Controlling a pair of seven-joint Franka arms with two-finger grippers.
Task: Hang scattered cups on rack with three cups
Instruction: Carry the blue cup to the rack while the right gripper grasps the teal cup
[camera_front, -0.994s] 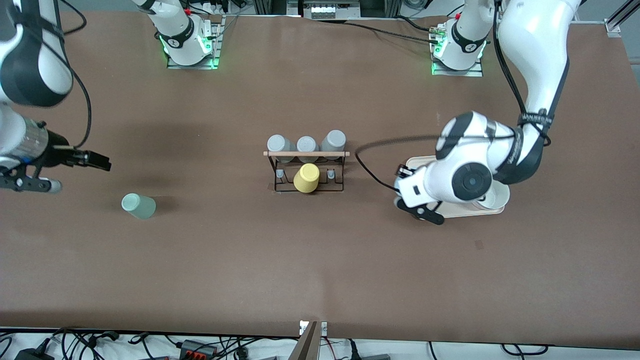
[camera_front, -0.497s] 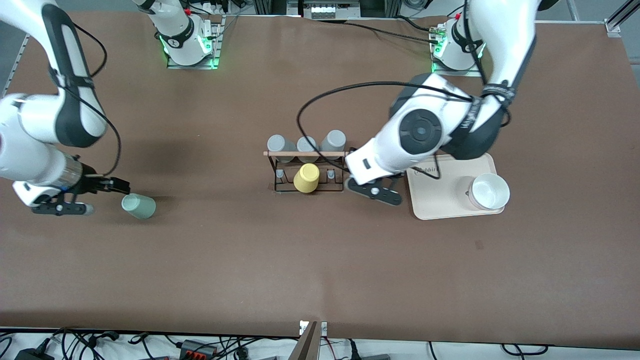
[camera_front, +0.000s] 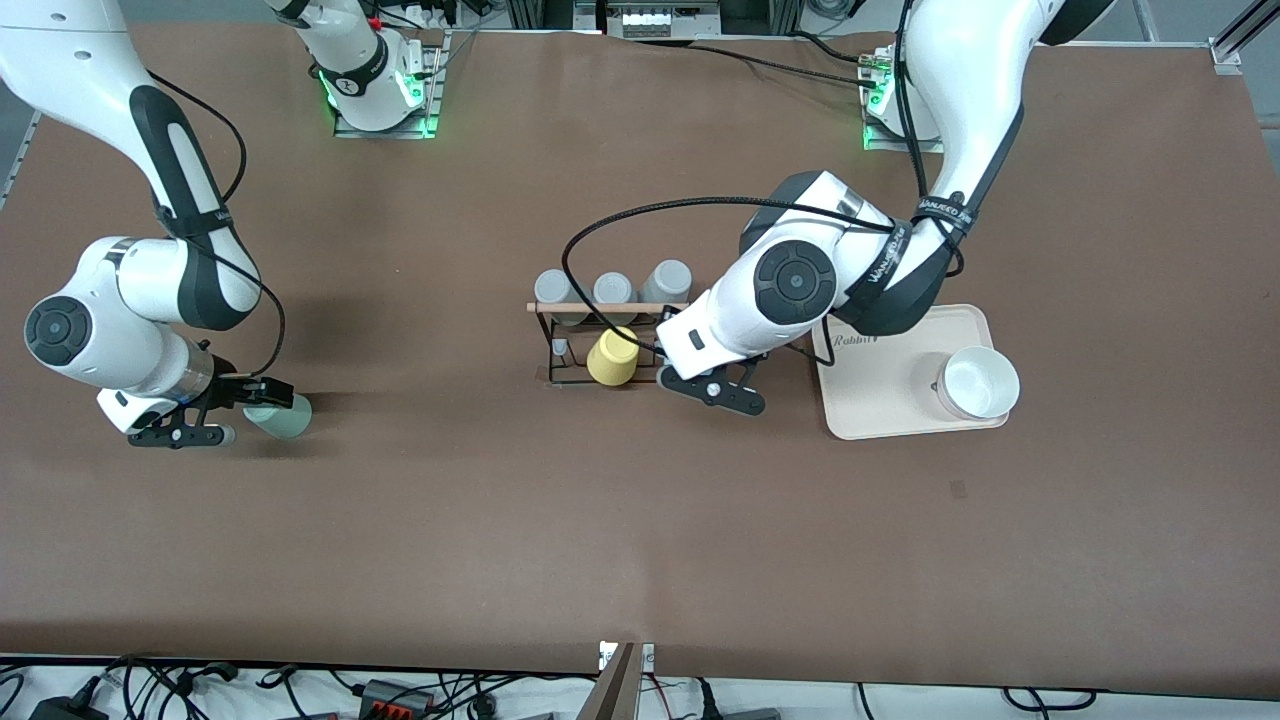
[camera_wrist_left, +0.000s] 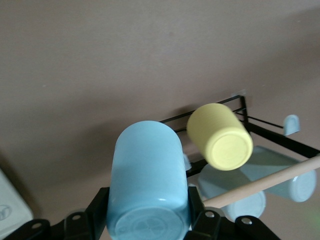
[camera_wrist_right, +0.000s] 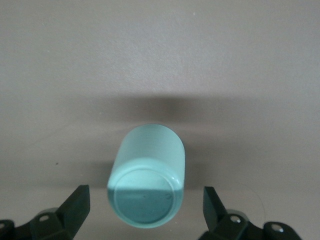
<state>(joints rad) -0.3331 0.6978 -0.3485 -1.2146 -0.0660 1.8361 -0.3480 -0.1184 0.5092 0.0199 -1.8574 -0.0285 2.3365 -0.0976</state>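
The mint-green cup (camera_front: 287, 417) stands upside down on the table toward the right arm's end. My right gripper (camera_front: 232, 412) is low at its base end, open, with a finger on each side of the cup (camera_wrist_right: 147, 177) and not touching it. My left gripper (camera_front: 716, 386) is shut on the light blue cup (camera_wrist_left: 147, 182), held just beside the black wire rack (camera_front: 615, 345). The arm hides this cup in the front view. The rack carries three grey cups (camera_front: 613, 289) under its wooden rod (camera_front: 610, 308) and a yellow cup (camera_front: 612, 357) on a nearer peg.
A beige tray (camera_front: 870, 400) with a white bowl (camera_front: 981, 383) sits toward the left arm's end, close to the left arm's wrist. The left arm's black cable loops over the rack. Bare pegs (camera_wrist_left: 291, 122) stand beside the yellow cup (camera_wrist_left: 220, 142).
My left arm swung from over the tray to beside the rack. My right arm came down and across until its open fingers straddle the mint-green cup.
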